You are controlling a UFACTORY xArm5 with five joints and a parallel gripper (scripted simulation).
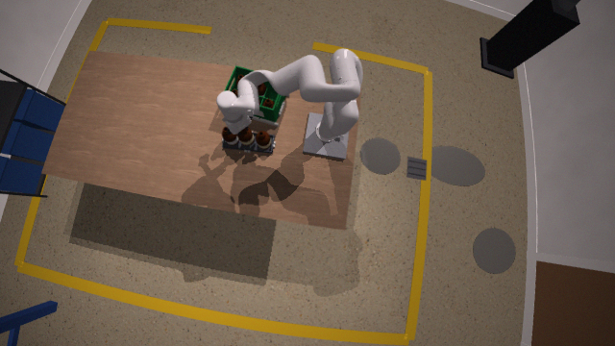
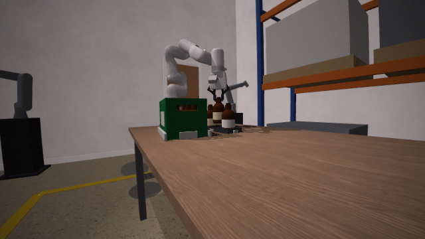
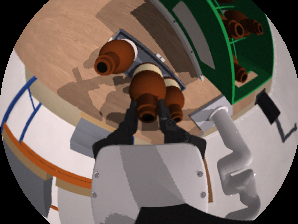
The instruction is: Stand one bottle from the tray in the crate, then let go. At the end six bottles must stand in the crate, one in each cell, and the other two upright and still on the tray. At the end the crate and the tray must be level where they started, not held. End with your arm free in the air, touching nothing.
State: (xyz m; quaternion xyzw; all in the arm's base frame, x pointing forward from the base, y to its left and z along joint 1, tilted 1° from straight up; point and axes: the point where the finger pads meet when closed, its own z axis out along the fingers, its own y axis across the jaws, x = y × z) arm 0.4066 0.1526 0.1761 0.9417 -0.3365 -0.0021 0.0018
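Observation:
My gripper [image 2: 218,97] [image 3: 147,106] [image 1: 236,129] is shut on the neck of a brown bottle [image 2: 218,111] [image 3: 148,87] and holds it upright, slightly above the dark tray [image 2: 232,130] [image 1: 270,147]. Two more brown bottles stand on the tray, one [image 2: 228,118] [image 3: 115,56] on one side of the held bottle and one [image 2: 210,116] [image 3: 176,100] on the other. The green crate [image 1: 278,111] [image 2: 182,121] stands right beside the tray. Several brown bottles [image 3: 245,27] [image 1: 268,102] stand in its cells. My arm hides part of the crate in the top view.
The arm's grey base plate [image 1: 326,144] sits on the wooden table [image 1: 135,125] [image 2: 282,172] close to the tray and crate. A blue and orange shelf rack [image 2: 332,79] stands beyond the table. A black pedestal [image 2: 20,146] stands on the floor.

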